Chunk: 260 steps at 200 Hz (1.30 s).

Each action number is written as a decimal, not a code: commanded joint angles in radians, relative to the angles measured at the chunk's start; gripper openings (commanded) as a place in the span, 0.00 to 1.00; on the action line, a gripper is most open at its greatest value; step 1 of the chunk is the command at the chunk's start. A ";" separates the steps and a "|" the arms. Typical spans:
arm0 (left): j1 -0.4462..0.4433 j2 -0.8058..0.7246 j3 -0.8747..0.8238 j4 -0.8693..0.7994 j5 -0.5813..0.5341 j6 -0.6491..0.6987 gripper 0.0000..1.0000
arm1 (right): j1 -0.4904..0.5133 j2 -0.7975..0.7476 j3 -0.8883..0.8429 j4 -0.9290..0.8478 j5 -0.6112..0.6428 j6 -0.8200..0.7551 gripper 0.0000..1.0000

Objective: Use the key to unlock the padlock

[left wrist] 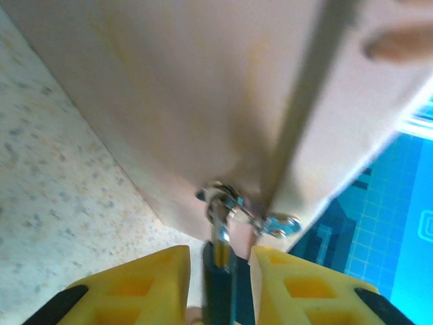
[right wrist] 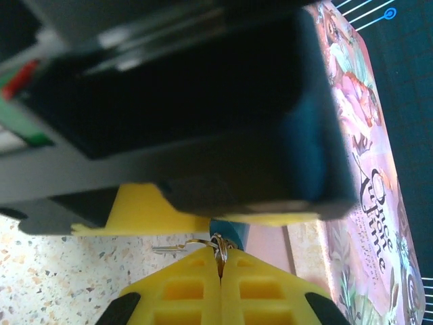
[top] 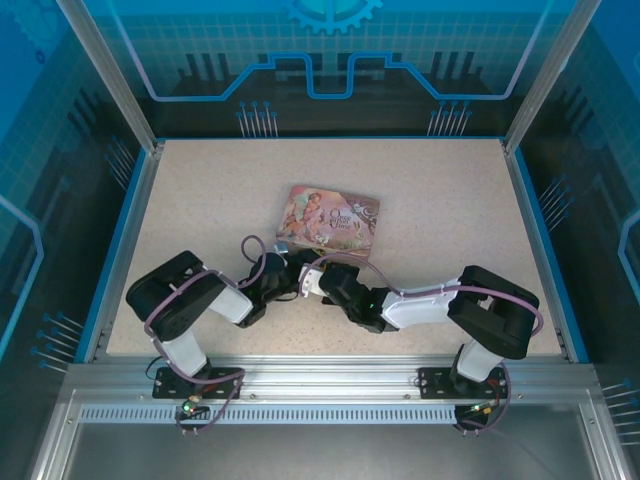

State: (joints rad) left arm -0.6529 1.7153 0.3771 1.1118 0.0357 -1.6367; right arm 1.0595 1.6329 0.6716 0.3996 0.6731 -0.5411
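Bluish padlock [left wrist: 218, 291] sits against the pink tin [left wrist: 169, 101], flanked by the left tool [left wrist: 220, 252], grip unclear, right tool [right wrist: 220, 261] clenched on the key [right wrist: 216, 245]; steady the padlock, line up the key, push straight, twist gently.

Overhead rear view; wrist close-ups beside tin [top: 328, 220]
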 commanded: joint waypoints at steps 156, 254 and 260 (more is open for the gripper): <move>-0.017 -0.034 0.000 0.003 -0.017 -0.001 0.00 | -0.012 -0.026 0.057 -0.196 0.007 0.301 0.00; -0.025 -0.037 0.013 -0.007 -0.025 0.008 0.00 | -0.082 -0.186 -0.074 -0.135 -0.123 0.830 0.00; -0.024 -0.037 0.015 -0.010 -0.025 0.010 0.00 | -0.091 -0.202 -0.088 -0.101 -0.136 0.856 0.00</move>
State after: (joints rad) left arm -0.6876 1.6974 0.3836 1.0966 0.0490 -1.6478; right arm 1.0233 1.5051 0.6449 0.2638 0.5652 0.1005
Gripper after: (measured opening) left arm 0.101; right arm 0.052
